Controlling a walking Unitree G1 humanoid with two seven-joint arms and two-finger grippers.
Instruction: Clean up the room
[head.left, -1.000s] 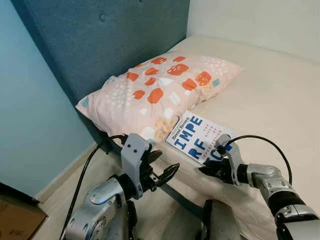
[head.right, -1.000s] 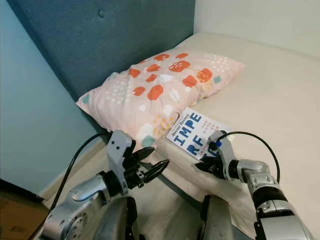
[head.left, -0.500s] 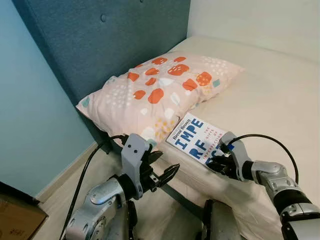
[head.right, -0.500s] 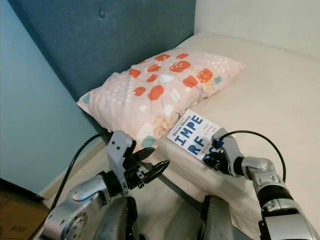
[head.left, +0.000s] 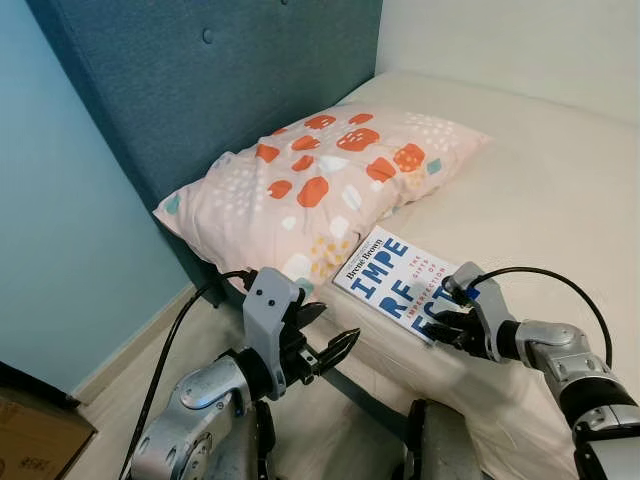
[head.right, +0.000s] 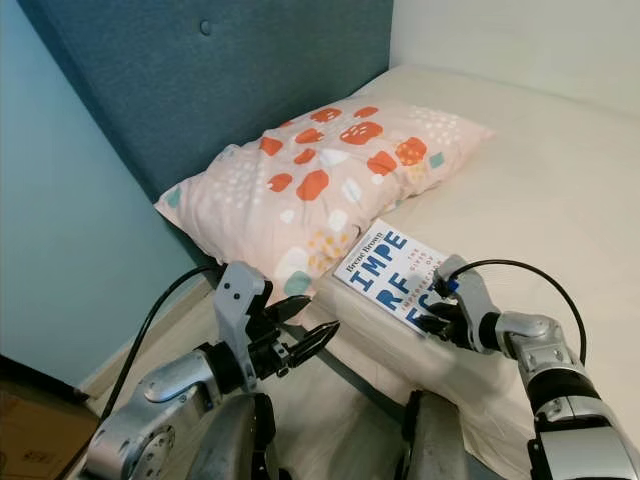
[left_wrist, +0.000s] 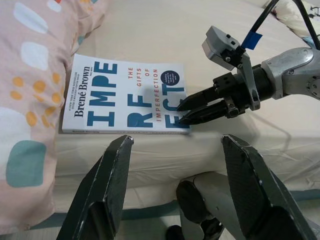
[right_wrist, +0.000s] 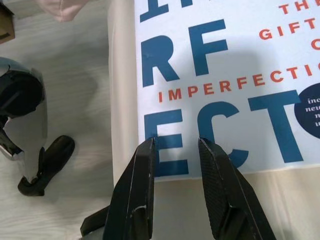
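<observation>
A white book (head.left: 392, 278) with big blue letters lies flat on the beige bed (head.left: 540, 190), near the mattress edge and touching the foot of a pink spotted pillow (head.left: 320, 175). My right gripper (head.left: 435, 328) is at the book's near corner. Its black fingers (right_wrist: 142, 175) stand narrowly open, with the tips resting over the cover's lower edge (right_wrist: 176, 142). From the left wrist view that gripper (left_wrist: 181, 112) shows against the book's (left_wrist: 125, 95) corner. My left gripper (head.left: 338, 322) hangs open and empty in front of the bed's side, over the floor, its fingers (left_wrist: 107, 185) spread wide.
A dark blue padded headboard (head.left: 200, 90) rises behind the pillow, with a light blue wall (head.left: 60, 220) to its left. Pale wood floor (head.left: 130, 380) runs between wall and bed. A cardboard box (head.left: 30, 440) sits at the lower left corner.
My right gripper has slid rightward along the book's near edge and slightly onto its corner. The book, the pillow and the left arm stay as they were.
</observation>
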